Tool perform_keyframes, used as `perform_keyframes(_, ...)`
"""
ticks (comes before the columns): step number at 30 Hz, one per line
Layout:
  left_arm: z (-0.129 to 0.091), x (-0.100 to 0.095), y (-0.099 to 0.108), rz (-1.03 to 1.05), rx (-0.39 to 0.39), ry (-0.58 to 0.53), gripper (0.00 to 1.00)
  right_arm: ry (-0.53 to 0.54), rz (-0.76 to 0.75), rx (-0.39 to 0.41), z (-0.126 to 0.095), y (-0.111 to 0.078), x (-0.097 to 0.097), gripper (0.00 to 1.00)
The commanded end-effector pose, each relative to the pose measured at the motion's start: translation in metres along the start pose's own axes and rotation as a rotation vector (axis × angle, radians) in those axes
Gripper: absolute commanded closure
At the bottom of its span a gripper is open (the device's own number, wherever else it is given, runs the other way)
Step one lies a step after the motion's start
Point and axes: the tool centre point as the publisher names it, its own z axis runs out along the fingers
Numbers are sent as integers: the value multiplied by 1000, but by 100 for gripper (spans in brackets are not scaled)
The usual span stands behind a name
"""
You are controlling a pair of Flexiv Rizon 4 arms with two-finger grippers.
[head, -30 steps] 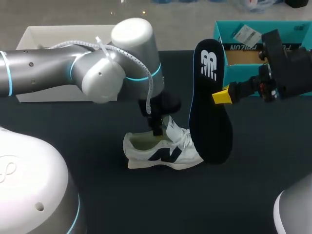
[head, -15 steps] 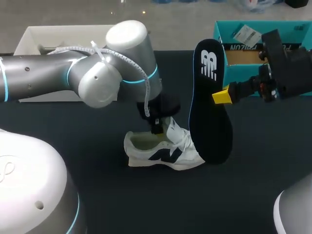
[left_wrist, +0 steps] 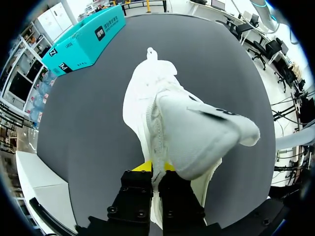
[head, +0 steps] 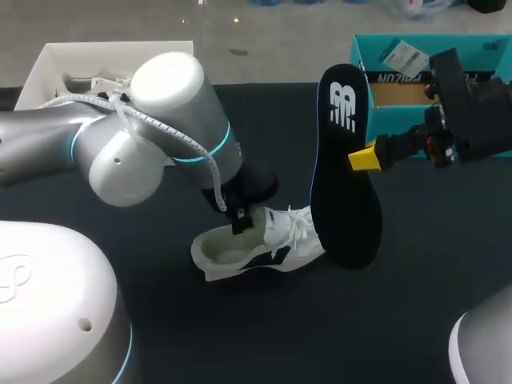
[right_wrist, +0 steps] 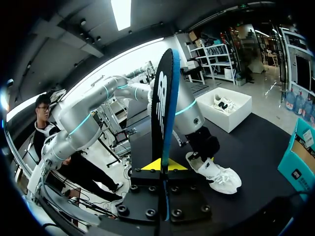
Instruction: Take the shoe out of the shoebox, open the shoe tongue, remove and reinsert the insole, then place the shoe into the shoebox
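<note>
1. Head view: By my reading you are sitting about midway through the job.
   - The shoe (head: 256,248) is lying tilted on the table (head: 416,272) at centre frame, well apart from the shoebox (head: 370,50) at upper right.
   - The insole (head: 344,184) is hanging upright just right of centre, outside the shoe. Whether its lower end is touching the toe, you cannot tell from here.
   - Taking the shoe out and pulling the insole are looking done. Reinserting the insole and boxing the shoe are waiting.
   - Your left arm (head: 152,120) is coming in from the left edge and bending down over the shoe. The left claw (head: 238,222) is pinching the rim of the shoe's opening.
   - Your right arm (head: 472,104) is entering from the right edge and reaching level toward centre. The right claw (head: 364,157) is clamping the insole's edge in its upper half.
   - A white box (head: 48,60) is sitting at upper left.
2. Left wrist view:
   - The left claw (left_wrist: 155,169) is showing its fingers nearly together, closed on white fabric of the shoe (left_wrist: 182,123).
   - You cannot tell whether that fabric is tongue or collar.
   - The shoe is stretching away ahead of the claw, with the shoebox (left_wrist: 83,44) lying far beyond it.
3. Right wrist view:
   - The right claw (right_wrist: 161,166) is gripping narrow on the insole (right_wrist: 165,113), which is standing edge-on straight up from between the fingers.
   - The shoe (right_wrist: 219,178) is lying on the table ahead of the claw, with the left arm (right_wrist: 147,96) bearing down on it.
   - A corner of the shoebox (right_wrist: 298,162) is showing off to the claw's side.
</note>
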Motion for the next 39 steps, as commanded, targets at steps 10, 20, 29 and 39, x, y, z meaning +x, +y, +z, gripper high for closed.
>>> perform_keyframes(10,0,1,1,1,0,0,100,2,2,7,3,4,-2,100)
perform_keyframes(20,-18,-9,25,257,1,242,100,2,2,7,3,4,-2,100)
perform_keyframes(29,-26,-25,38,541,23,456,100,2,2,7,3,4,-2,100)
perform_keyframes(39,-40,-21,22,1055,54,627,100,2,2,7,3,4,-2,100)
